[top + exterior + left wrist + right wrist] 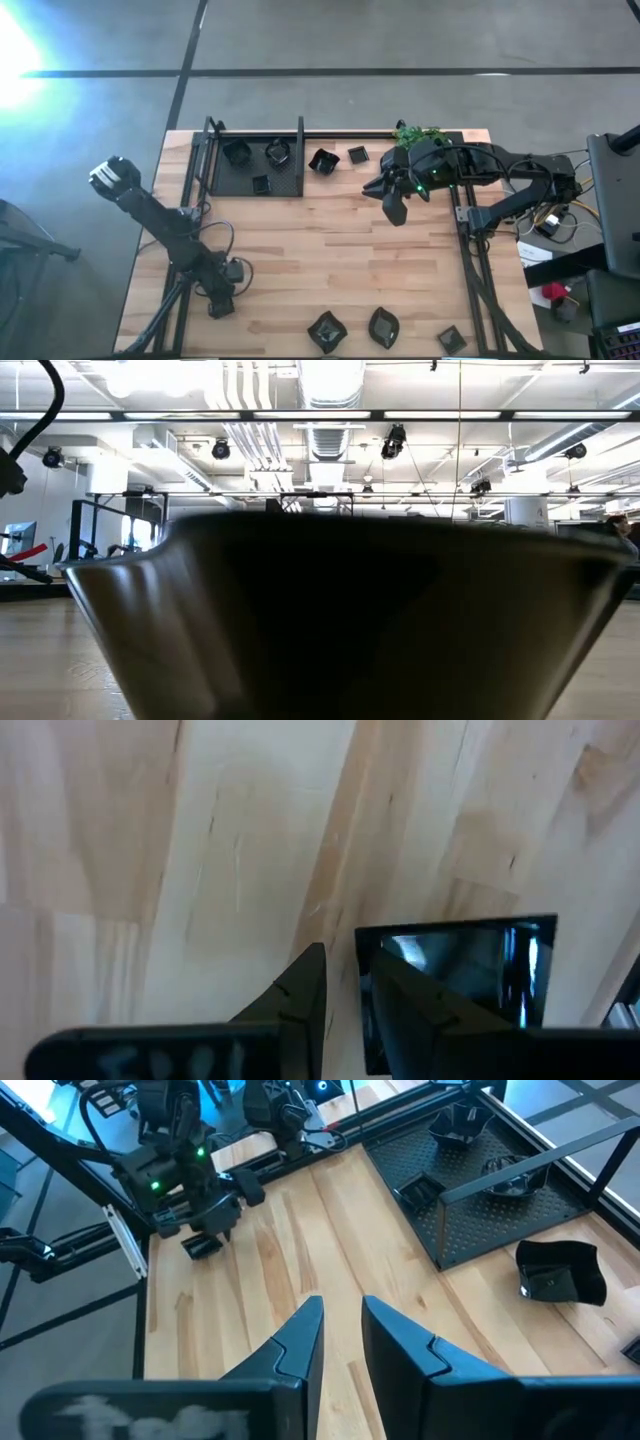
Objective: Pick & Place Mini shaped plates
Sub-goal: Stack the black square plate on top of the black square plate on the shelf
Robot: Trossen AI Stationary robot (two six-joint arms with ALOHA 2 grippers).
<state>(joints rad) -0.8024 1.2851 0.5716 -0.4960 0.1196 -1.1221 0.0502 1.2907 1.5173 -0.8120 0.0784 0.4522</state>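
Note:
My left gripper (220,303) points down near the table's near left corner. It is part open at a square glossy black mini plate (455,975). My right gripper (343,1315) hovers part open and holds nothing, right of table centre (393,210) and below the plant. Three mini plates (261,184) lie in the black tray (240,178) at the far edge. Two more (322,160), (357,154) rest on the wood to the tray's right. Three others (383,327) sit along the near edge; one (330,620) fills the low view. My left gripper meets the square plate at one side rim (360,955), which runs into the narrow gap between the fingers. One finger (420,1010) stands over the plate's inside, the other (300,990) outside over the wood. The fingers come from above, pointing down. Whether the plate is lifted does not show.
A small green plant (420,134) stands at the far edge, beside the right arm. Black frame rails run along the table's left (190,200) and right (470,260) sides. Bare wood lies in the table's middle (320,250).

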